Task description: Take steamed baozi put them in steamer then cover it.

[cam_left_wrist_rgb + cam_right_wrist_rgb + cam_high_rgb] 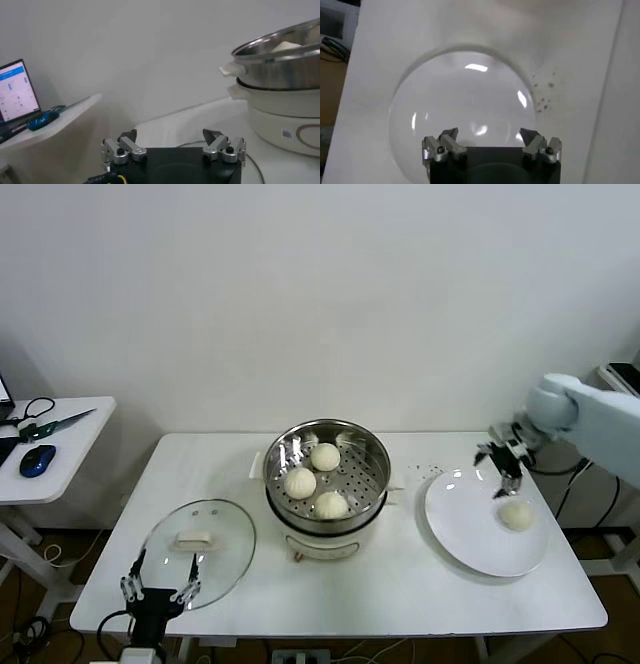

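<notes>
Left pincer [160,586]: spread, empty, parked at the desk's [400,584] near edge, just beside the cover.
Cover [198,552]: flat on the desk left of the steamer; a careless lift could slide it off the edge.
Steamer [326,474]: three baozi [331,504] inside, uncovered.
Right pincer [503,461]: spread, empty, above the plate [470,529].
Last baozi [516,515]: on the plate; soft, so a hard squeeze could dent it, an off-centre pinch could roll it away.

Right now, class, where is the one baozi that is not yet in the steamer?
In the head view the last baozi lies on the white plate at the table's right, right of the steamer, just below the open right gripper.
</notes>
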Controlling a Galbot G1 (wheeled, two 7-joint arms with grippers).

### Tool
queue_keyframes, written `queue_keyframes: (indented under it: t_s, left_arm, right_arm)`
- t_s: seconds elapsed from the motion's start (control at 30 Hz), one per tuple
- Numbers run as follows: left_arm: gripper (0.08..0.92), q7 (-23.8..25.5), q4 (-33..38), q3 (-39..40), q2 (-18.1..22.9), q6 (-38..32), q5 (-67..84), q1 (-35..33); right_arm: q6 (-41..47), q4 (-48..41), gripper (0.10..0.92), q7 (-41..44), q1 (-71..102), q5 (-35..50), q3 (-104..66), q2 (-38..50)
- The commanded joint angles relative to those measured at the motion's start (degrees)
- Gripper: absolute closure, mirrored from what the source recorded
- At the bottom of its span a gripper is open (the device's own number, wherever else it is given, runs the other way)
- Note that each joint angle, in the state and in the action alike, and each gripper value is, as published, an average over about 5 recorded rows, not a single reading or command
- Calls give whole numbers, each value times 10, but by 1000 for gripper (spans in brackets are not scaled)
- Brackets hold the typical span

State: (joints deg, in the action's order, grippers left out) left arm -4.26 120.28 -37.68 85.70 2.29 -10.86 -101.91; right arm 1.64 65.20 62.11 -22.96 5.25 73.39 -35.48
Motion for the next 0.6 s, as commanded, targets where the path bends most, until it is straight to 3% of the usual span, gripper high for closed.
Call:
queue_keyframes:
  t_s: [0.03,0.6]
  left_arm:
    - [177,-1,1,0,7,-2,-12,-12]
    - [177,-4,-11,1,17,-3,-32,-8]
  right_arm:
    - [1,-87,203,-2,195,-112,-170,39]
    - [-42,-218,203,-9,216,-147,-232,-56]
